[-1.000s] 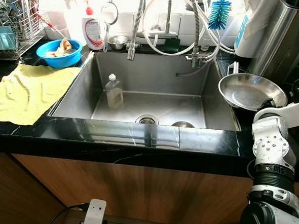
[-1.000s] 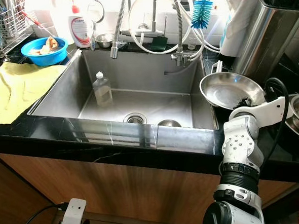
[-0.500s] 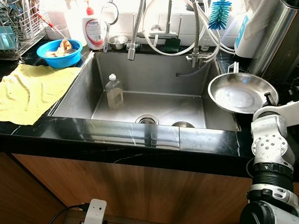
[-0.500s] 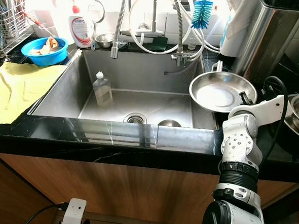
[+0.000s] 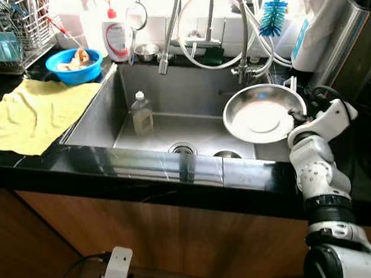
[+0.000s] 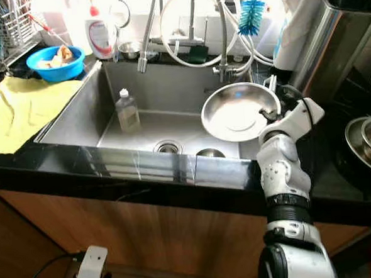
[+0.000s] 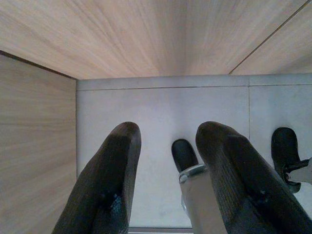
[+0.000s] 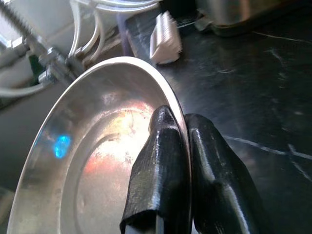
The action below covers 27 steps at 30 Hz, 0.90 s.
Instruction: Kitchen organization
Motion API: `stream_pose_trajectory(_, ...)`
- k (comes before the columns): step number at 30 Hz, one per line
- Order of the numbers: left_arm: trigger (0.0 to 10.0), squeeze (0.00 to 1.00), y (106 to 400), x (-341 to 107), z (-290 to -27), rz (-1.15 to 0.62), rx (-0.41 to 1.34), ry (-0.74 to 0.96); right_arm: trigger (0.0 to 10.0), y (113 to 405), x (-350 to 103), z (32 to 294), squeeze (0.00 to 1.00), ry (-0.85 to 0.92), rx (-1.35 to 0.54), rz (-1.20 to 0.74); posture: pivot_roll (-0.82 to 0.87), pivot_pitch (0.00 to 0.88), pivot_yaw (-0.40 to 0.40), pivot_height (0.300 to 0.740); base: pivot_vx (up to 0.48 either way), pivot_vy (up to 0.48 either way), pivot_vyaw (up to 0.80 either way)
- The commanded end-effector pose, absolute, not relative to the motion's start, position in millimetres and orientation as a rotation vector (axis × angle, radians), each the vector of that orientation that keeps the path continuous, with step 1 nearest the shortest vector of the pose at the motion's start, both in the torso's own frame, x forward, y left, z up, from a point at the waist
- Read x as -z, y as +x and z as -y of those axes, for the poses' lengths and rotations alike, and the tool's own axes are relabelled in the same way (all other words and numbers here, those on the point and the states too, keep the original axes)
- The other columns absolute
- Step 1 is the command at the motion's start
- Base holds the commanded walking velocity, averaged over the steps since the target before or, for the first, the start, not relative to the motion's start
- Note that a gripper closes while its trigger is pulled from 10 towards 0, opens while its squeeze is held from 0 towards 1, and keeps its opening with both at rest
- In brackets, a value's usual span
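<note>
A round steel plate (image 5: 261,113) hangs tilted over the right side of the sink (image 5: 189,91), above its floor. My right gripper (image 5: 295,114) is shut on the plate's right rim; in the right wrist view the two black fingers (image 8: 170,161) pinch that rim (image 8: 179,112). A clear bottle (image 5: 141,113) stands on the sink floor at the left, near the drain (image 5: 182,149). A small steel lid (image 5: 227,154) lies by the front wall. My left gripper (image 7: 168,161) hangs open low down by the wooden cabinet, over a pale floor.
A yellow cloth (image 5: 33,113) covers the left counter. Behind it are a blue bowl (image 5: 74,64), a dish rack (image 5: 15,29) and a soap bottle (image 5: 113,33). Faucet hoses (image 5: 229,29) and a blue brush (image 5: 272,11) hang behind the sink. More steel dishes (image 6: 365,142) sit far right.
My right gripper has carried the plate leftward from above the right counter to over the sink's right side, and the forearm has swung inward.
</note>
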<state>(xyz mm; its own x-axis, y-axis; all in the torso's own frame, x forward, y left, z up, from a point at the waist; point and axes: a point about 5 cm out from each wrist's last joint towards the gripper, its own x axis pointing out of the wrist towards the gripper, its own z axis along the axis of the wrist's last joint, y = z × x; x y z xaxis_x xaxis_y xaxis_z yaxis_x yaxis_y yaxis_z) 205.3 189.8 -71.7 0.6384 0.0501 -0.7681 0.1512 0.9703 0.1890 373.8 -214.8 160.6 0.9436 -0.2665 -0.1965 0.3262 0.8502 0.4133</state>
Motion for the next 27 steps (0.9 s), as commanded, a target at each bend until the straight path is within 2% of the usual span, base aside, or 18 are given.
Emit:
stream_pose_trajectory(1,10.0,0.00,202,74,-188,-0.892,0.067,0.246,10.0,381,-173,213,0.00,0.420,0.272,-0.097,-0.11,0.000,-0.073,0.740,0.000,0.000,0.00)
stream_pose_trajectory(14,10.0,0.00,202,74,-186,-0.890,0.062,0.234,10.0,400,-184,199,0.00,0.231,0.119,-0.110,-0.11,0.000,-0.078,0.740,0.000,0.000,0.00)
stream_pose_trajectory(19,10.0,0.00,203,73,-186,-0.886,0.060,0.231,10.0,405,-181,188,0.00,0.061,0.004,-0.145,-0.10,0.000,-0.081,0.740,0.000,0.000,0.00)
stream_pose_trajectory(27,10.0,0.00,204,73,-186,-0.882,0.057,0.227,10.0,407,-179,190,0.00,-0.069,-0.022,-0.176,-0.10,0.000,-0.084,0.740,0.000,0.000,0.00)
